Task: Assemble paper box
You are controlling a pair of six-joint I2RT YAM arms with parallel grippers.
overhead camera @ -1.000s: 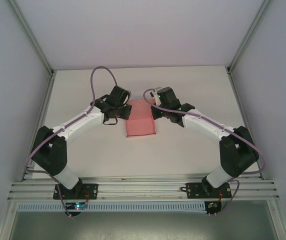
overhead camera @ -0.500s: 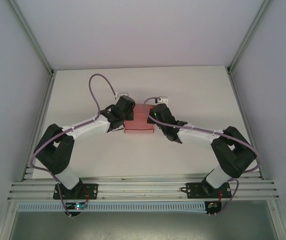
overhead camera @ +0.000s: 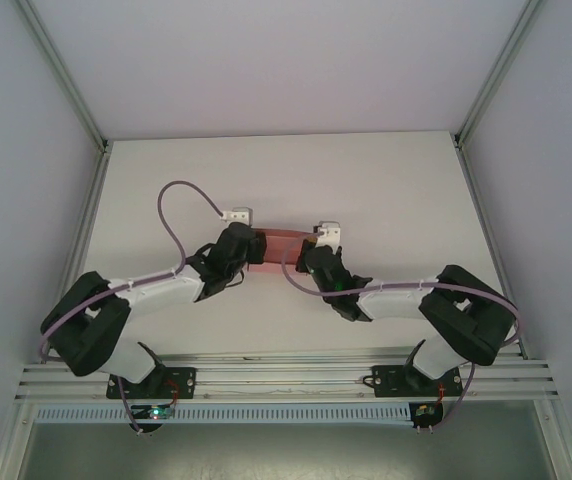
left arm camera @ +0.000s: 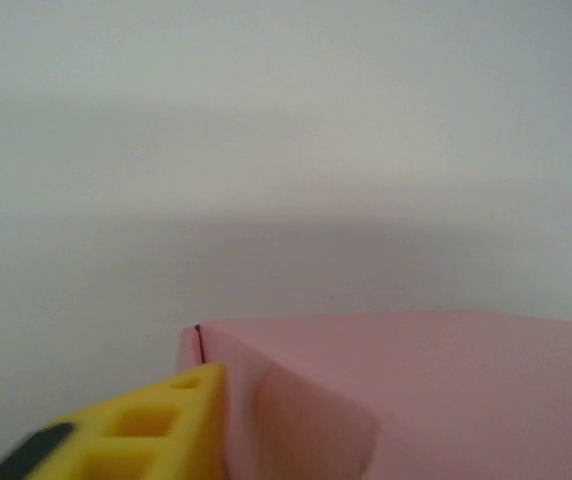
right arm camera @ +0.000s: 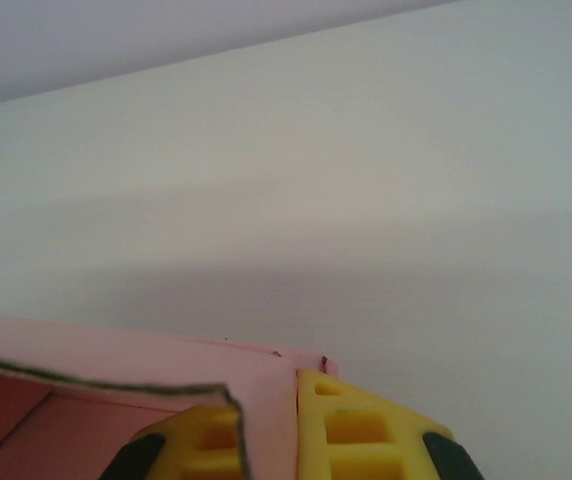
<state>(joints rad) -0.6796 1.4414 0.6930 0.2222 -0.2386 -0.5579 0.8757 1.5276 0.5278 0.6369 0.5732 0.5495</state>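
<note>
We had the paper box (overhead camera: 281,246) over the middle of the worktop (overhead camera: 396,190), well clear of its edges. Our right gripper (overhead camera: 312,257) was clamped tight on one pink wall. Our left gripper (overhead camera: 250,250) sat against the opposite corner, and we could not tell how far it was open. If that single pinch was carrying the thin card alone, we judged the box could sag, twist or crease.

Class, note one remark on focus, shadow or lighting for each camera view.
Top external: even light, no glare, the paper box sharp. Left wrist: the yellow finger at the bottom edge is blurred, and the box edges are soft. Right wrist: a broad soft shadow band crosses the table beyond the box; the fingers look crisper.
</note>
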